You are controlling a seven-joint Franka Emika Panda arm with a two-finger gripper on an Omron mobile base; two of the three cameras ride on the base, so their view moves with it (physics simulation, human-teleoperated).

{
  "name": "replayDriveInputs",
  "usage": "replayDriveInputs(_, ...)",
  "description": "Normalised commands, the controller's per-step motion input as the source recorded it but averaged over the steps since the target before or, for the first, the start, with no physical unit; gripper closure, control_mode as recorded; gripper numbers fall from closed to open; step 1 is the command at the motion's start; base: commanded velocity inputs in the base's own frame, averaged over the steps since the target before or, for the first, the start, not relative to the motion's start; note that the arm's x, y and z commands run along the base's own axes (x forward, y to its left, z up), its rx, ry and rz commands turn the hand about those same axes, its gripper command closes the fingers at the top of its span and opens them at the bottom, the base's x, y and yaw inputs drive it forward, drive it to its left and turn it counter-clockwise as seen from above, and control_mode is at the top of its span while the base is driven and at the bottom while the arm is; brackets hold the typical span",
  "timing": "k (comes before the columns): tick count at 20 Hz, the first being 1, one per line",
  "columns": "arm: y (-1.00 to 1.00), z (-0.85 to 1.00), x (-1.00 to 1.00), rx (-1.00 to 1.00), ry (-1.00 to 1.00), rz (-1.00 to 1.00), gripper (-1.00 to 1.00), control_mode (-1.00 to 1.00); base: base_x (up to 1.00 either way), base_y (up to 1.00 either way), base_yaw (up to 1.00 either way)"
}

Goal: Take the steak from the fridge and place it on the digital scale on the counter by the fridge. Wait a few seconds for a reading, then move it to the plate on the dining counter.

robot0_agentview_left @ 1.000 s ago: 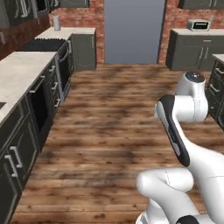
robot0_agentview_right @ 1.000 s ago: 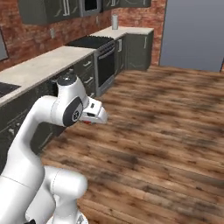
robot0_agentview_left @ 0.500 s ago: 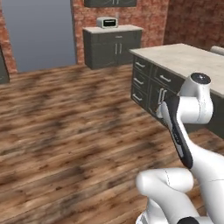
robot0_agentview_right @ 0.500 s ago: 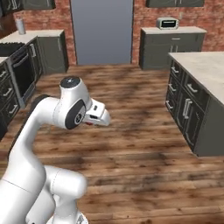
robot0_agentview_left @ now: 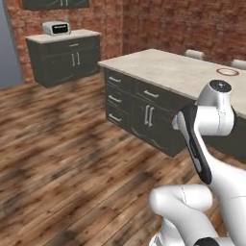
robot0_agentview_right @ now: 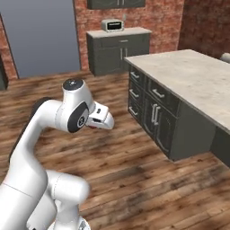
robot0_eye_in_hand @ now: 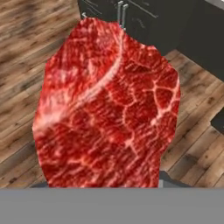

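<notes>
Hand view gives me the steak [robot0_eye_in_hand: 107,109] square in front of the lens, a marbled red slab running from about 11 o'clock down to 6 o'clock. It sits right at the claw, so I read the claw as closed partway on the steak and holding it up over the wooden floor [robot0_eye_in_hand: 26,39]; the fingertips themselves are hidden behind the meat. Dark cabinet fronts with silver handles show past it at 12 to 2 o'clock.

From the right base view I see the claw [robot0_agentview_right: 102,120] sticking out of the white wrist at mid-frame, with a sliver of red just under it at 7 o'clock. The dining bench [robot0_agentview_right: 193,81], a long beige speckled island top on dark drawers, lies at 3 o'clock of the claw, apart from it. At 12 o'clock, against the brick wall, a short bench [robot0_agentview_right: 117,33] carries a small toaster-like appliance [robot0_agentview_right: 112,25], and a grey door panel stands at 10 o'clock.

From the left base view, the plate [robot0_agentview_left: 227,72], white with a red-brown rim, rests on the dining bench at 2 o'clock, beyond the arm's elbow.
</notes>
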Motion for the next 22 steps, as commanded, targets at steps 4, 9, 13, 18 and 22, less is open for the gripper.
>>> replayDriveInputs(4, 0.0, 0.0, 0.0, 0.0, 0.0, 0.0, 1.0, 1.0, 1.0, 0.42, -0.52)
replayDriveInputs(9, 0.0, 0.0, 0.0, 0.0, 0.0, 0.0, 1.0, 1.0, 0.87, 0.78, -0.5)
replayDriveInputs(13, 0.0, 0.0, 0.0, 0.0, 0.0, 0.0, 1.0, 1.0, 0.64, 1.0, -0.44)
replayDriveInputs(18, 0.0, 0.0, 0.0, 0.0, 0.0, 0.0, 1.0, 1.0, 0.55, 1.0, -0.38)
replayDriveInputs(22, 0.0, 0.0, 0.0, 0.0, 0.0, 0.0, 1.0, 1.0, 0.52, 1.0, -0.34)
